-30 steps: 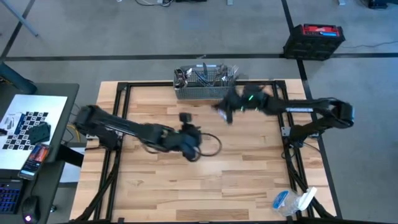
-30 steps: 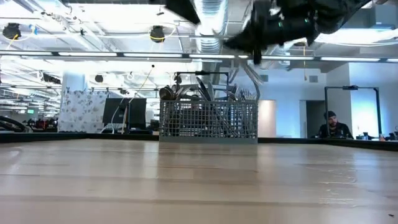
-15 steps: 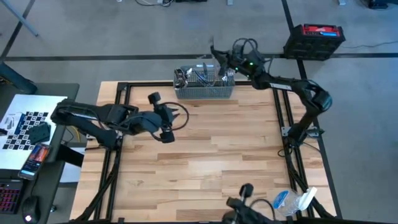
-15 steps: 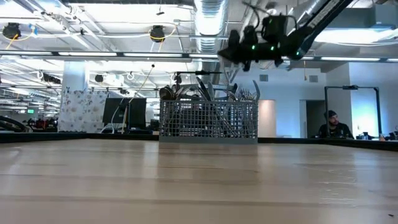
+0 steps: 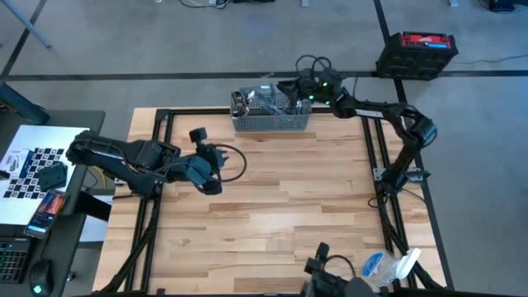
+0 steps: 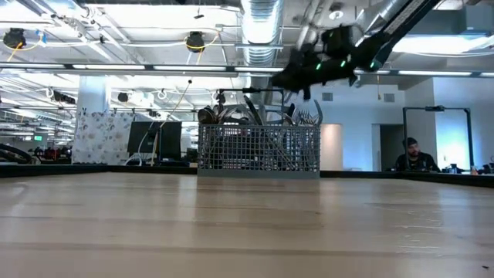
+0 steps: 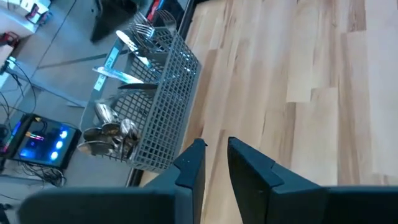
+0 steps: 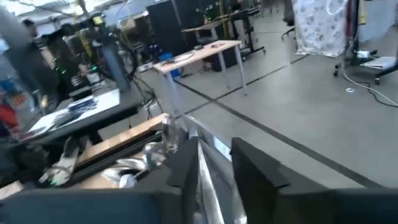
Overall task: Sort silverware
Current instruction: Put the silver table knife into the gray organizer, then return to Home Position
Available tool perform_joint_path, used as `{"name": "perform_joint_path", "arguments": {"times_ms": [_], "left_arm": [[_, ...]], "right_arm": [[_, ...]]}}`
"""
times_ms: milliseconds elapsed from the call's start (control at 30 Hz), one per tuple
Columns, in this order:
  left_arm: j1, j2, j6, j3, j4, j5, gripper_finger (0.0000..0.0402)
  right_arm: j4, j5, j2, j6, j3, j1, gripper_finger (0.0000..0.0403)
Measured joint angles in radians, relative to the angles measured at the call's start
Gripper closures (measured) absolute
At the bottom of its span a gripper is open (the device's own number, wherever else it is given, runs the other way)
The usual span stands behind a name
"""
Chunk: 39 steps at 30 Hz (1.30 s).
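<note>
While I'm parking the left gripper [image 5: 200, 134] mid-table, fingers narrowly parted and empty, the silverware [image 5: 268, 101] is standing upright in the basket [image 5: 271, 122] at the far edge. I'm hovering the right gripper [image 5: 289, 85] just over its right end, far nearer; whether its fingers are gripping a piece, I cannot tell.

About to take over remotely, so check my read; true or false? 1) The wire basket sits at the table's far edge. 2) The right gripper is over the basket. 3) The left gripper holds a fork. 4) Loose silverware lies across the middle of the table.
1) True: the wire basket sits at the far edge of the table.
2) True: the right gripper is above the basket's right end.
3) False: the left gripper is empty, its fingers slightly apart, over bare wood.
4) False: the silverware visible all stands in the basket.
</note>
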Motion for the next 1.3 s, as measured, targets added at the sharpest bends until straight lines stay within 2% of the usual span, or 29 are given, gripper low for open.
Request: {"name": "perform_joint_path", "arguments": {"times_ms": [67,133,167,233,300,367,433,567,633,700,767,833,933,1033,1100,1200,1300], "left_arm": [[0.004,0.0,0.014,0.0,0.0,0.0,0.0347],[0.009,0.0,0.018,0.0,0.0,0.0,0.0347],[0.012,0.0,0.027,0.0,-0.001,0.0,0.0347],[0.014,0.0,0.037,0.0,-0.003,0.001,0.035],[0.013,0.0,0.043,0.0,-0.009,0.014,0.0358],[0.016,0.0,0.043,0.0,-0.014,0.033,0.0369],[0.023,0.0,0.033,0.0,-0.014,0.044,0.0379],[0.033,-0.001,-0.005,0.0,-0.012,0.06,0.0391],[0.036,-0.001,-0.018,0.0,-0.001,0.061,0.0393],[0.036,-0.001,-0.023,0.0,0.011,0.063,0.0394],[0.036,-0.001,-0.013,0.0,0.028,0.062,0.0394],[0.036,0.004,0.02,0.0,0.04,0.062,0.0394],[0.029,0.012,0.031,0.0,0.034,0.065,0.0394],[0.029,0.025,-0.043,0.0,0.015,0.065,0.0394],[0.021,0.028,-0.075,-0.005,-0.012,0.072,0.0394],[0.008,0.023,-0.085,-0.057,0.056,0.095,0.0394],[0.01,-0.015,-0.094,-0.134,0.182,0.209,0.0394]], "right_arm": [[-0.119,-0.123,-0.094,0.031,0.022,-0.007,0.0259],[-0.268,-0.234,-0.199,0.073,0.037,0.01,0.0259],[-0.372,-0.272,-0.256,0.063,0.037,0.027,0.027],[-0.62,-0.291,-0.375,-0.046,0.037,0.081,0.0315],[-0.879,-0.242,-0.491,-0.167,0.036,0.151,0.0375],[-1.075,-0.094,-0.601,-0.198,0.022,0.24,0.039],[-1.151,0.094,-0.718,-0.143,-0.045,0.35,0.0397],[-1.08,0.434,-0.96,0.127,-0.292,0.586,0.0399],[-1.0,0.539,-1.075,0.231,-0.434,0.689,0.0398],[-0.882,0.597,-1.173,0.311,-0.567,0.779,0.0399],[-0.733,0.631,-1.25,0.312,-0.692,0.856,0.0399],[-0.555,0.655,-1.308,0.231,-0.798,0.915,0.0399],[-0.317,0.756,-1.372,0.131,-0.92,0.95,0.0399],[-0.105,0.771,-1.408,0.04,-1.024,0.954,0.0399],[-0.002,0.733,-1.423,-0.002,-1.074,0.954,0.0399],[-0.001,0.627,-1.445,-0.055,-1.074,0.946,0.0399],[-0.061,0.59,-1.461,-0.096,-1.074,0.944,0.0399]]}}
